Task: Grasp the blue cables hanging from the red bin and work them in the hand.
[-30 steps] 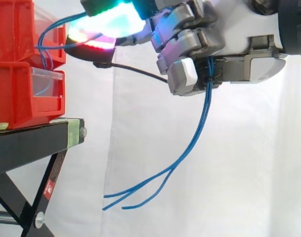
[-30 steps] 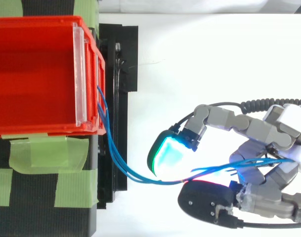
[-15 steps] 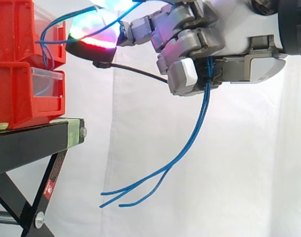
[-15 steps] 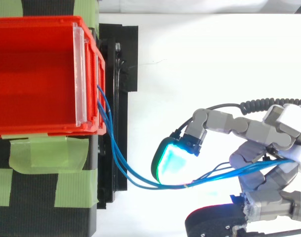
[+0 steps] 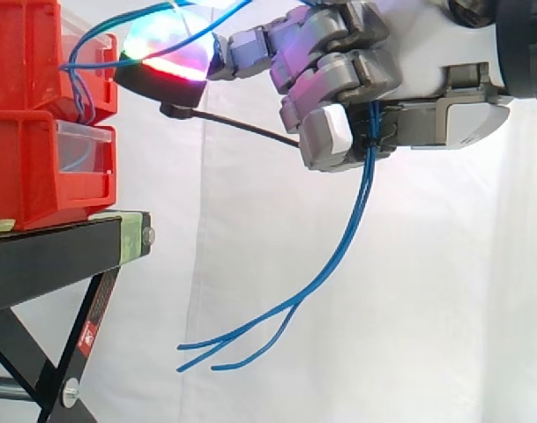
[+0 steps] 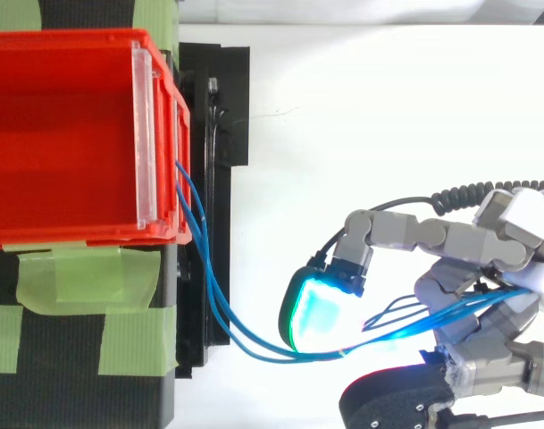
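Here, the red bin (image 6: 66, 134) sits on the black stand (image 5: 56, 251) at the far left, with strips of green tape (image 6: 84, 277) just beside it. The blue cables (image 5: 369, 185) leave its front wall and run rightwards in a slack curve across open space to the hand (image 5: 339, 88). So the cables lie bin-side of the hand, with their long axis roughly left to right between the two.

Two fingers with glowing pads reach out toward the bin, and one pad (image 6: 316, 313) touches the span. Further right the other fingers are curled round the cables and clamp them against the palm. Below the hand the free ends hang down and sweep back leftwards, apart from everything, in front of the white curtain (image 5: 427, 308).

Any working of the cables will likely slide them along that left-right line. A small label (image 5: 89, 333) on the stand's leg is too small to read.
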